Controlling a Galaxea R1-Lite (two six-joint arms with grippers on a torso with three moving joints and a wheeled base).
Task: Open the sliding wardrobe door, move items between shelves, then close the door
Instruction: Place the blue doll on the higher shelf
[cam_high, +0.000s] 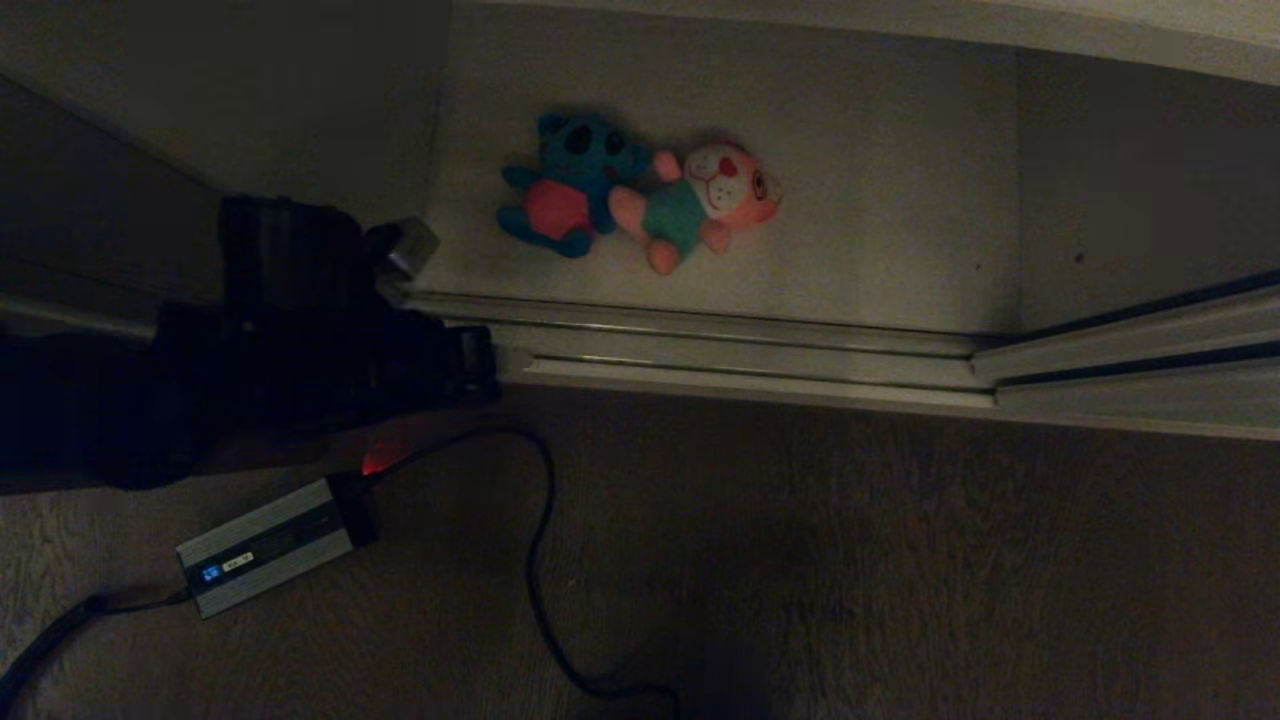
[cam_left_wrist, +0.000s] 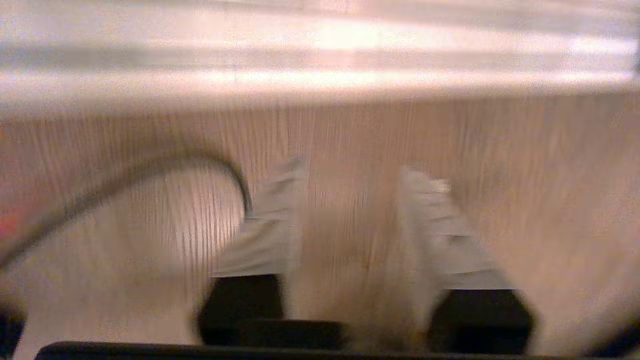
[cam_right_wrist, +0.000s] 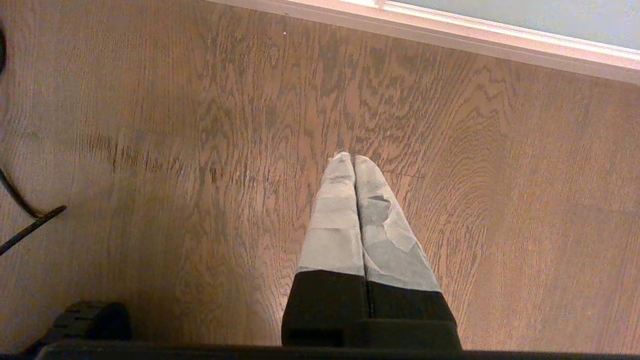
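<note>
Two plush toys lie side by side on the white shelf (cam_high: 880, 200) at the wardrobe's bottom: a teal-blue toy (cam_high: 570, 185) with a red belly, and a pink toy (cam_high: 700, 200) with a teal outfit touching it. The opening in front of them is uncovered. A grey-green door panel (cam_right_wrist: 550, 15) with a pale frame shows in the right wrist view. My left gripper (cam_high: 405, 250) hangs at the shelf's left front corner, left of the toys. The left gripper (cam_left_wrist: 350, 175) is open and empty over the floor. The right gripper (cam_right_wrist: 352, 160) is shut over the wood floor, holding nothing.
Pale metal sliding tracks (cam_high: 750, 350) run along the shelf's front edge. On the wood floor lie a grey power adapter (cam_high: 270, 545) with a red light (cam_high: 385, 455) and a looping black cable (cam_high: 540, 560). The cable (cam_left_wrist: 150, 170) curves beside the left fingers.
</note>
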